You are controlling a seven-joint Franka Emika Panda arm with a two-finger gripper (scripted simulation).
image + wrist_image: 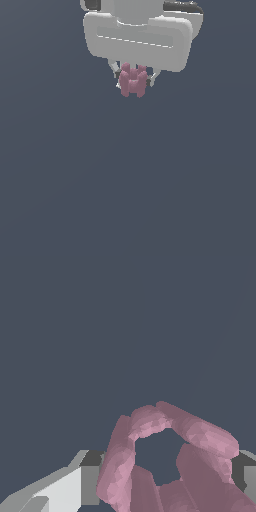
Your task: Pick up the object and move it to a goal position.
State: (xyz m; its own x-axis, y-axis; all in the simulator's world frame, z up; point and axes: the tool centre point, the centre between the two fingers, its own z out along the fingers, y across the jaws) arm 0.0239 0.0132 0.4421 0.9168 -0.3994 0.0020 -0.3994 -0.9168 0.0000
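Observation:
The object [133, 81] is a small dusty-pink lumpy ring of stubby rounded lobes. It hangs between the two fingers of my white gripper [134, 81], near the top of the exterior view, with the wide white hand above it. The fingers press on it from both sides, so the gripper is shut on it. In the wrist view the object [200, 433] fills the near part of the picture, its centre hole showing, with a finger [65, 488] on one side and the other finger partly hidden behind the lobes.
A plain dark blue-grey surface [130, 190] fills both views. Nothing else shows.

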